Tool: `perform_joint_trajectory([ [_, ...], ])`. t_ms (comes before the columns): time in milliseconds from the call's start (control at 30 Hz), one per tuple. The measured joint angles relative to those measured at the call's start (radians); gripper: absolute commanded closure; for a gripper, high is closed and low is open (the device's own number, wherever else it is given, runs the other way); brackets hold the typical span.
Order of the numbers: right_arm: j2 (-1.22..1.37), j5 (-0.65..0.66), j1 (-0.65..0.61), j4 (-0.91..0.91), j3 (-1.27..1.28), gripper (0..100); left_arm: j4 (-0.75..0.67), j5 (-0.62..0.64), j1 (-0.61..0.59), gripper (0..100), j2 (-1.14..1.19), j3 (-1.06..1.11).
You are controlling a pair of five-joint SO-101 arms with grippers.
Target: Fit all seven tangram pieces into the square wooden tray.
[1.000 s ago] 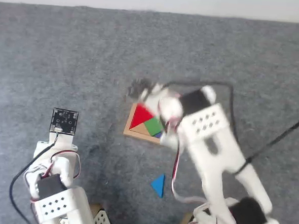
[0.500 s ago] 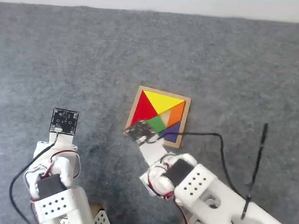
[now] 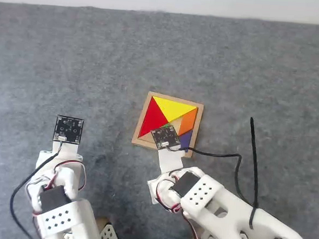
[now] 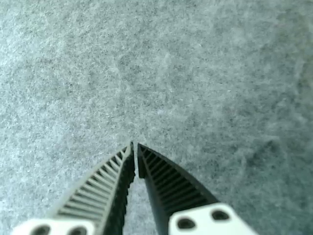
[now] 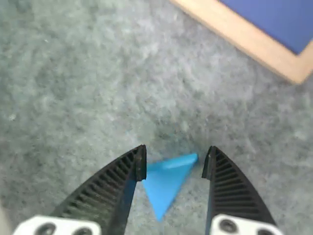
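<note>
Blue triangle (image 5: pixel 168 181), apparently the last loose piece, lies on grey carpet (image 5: pixel 73 73) beside the wooden tray (image 3: pixel 177 98) at frame centre. Right gripper (image 5: pixel 176 152) brackets it, jaws apart. Next: descend, close, lift. Left gripper (image 4: pixel 135 146) rests closed, empty.

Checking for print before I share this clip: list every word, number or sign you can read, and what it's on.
None can be read. The wooden tray, its coloured pieces and the blue triangle are plain; any marks on the left wrist board and right wrist board are too small.
</note>
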Motion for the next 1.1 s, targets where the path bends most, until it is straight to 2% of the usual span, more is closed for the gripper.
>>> perform_joint_trajectory([
  [333, 0.044, -0.018, -0.026, 0.023, -0.006, 77.9, 0.0, 0.0, 0.002, 99, 0.0, 0.0],
  [600, 0.155, -0.161, -0.084, -0.041, -0.049, 78.2, 0.0, 0.0, 0.002, 99, 0.0, 0.0],
  [800, 0.161, -0.163, -0.084, -0.041, -0.052, 78.4, 0.0, 0.0, 0.002, 99, 0.0, 0.0],
  [933, 0.161, -0.149, -0.084, -0.029, -0.052, 85.9, 0.0, 0.0, 0.0, 99, 0.0, 0.0],
  [1100, 0.161, -0.052, -0.083, 0.018, -0.052, 89.2, 0.0, 0.0, 0.002, 99, 0.0, 0.0],
])
